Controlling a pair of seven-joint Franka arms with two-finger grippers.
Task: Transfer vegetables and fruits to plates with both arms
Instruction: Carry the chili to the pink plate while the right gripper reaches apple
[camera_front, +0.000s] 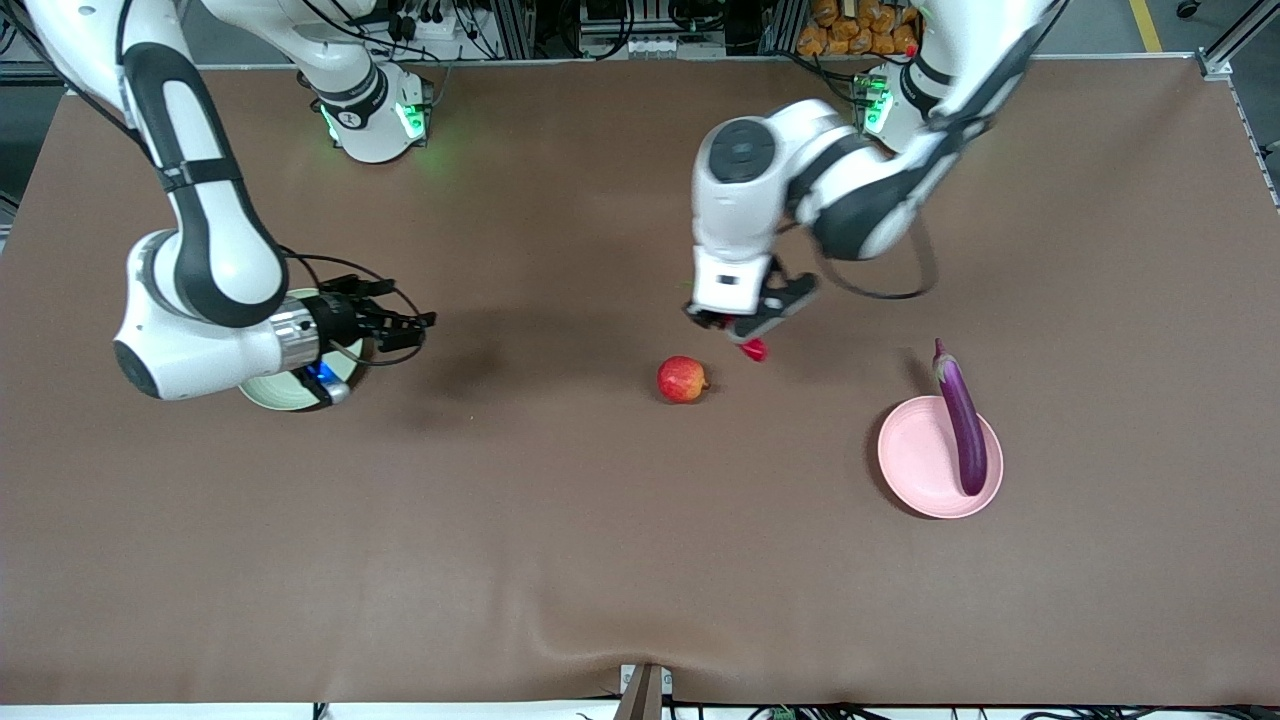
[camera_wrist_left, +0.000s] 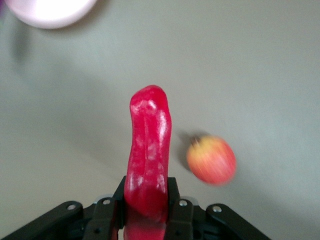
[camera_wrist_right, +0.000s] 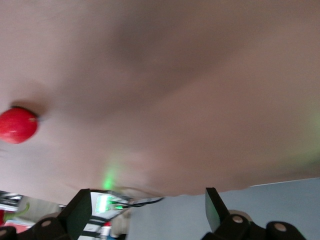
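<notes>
Left pincer (camera_front: 745, 335) gripping chili (camera_wrist_left: 148, 155); right pincer (camera_front: 405, 325) wide, empty.

Item 1: chili, clamped between the left pincer's fingers (camera_wrist_left: 175, 207), its free end jutting out over the brown surface (camera_front: 560, 540). Item 2: apple (camera_front: 683, 379), on the surface just beside the left pincer, toward the front camera. Item 3: eggplant (camera_front: 961, 417), lying across the pink plate (camera_front: 920, 460), well apart from the left pincer toward the left arm's end. Item 4: green plate (camera_front: 275, 390), mostly hidden under the right arm's wrist; the right pincer hovers just past its rim.
</notes>
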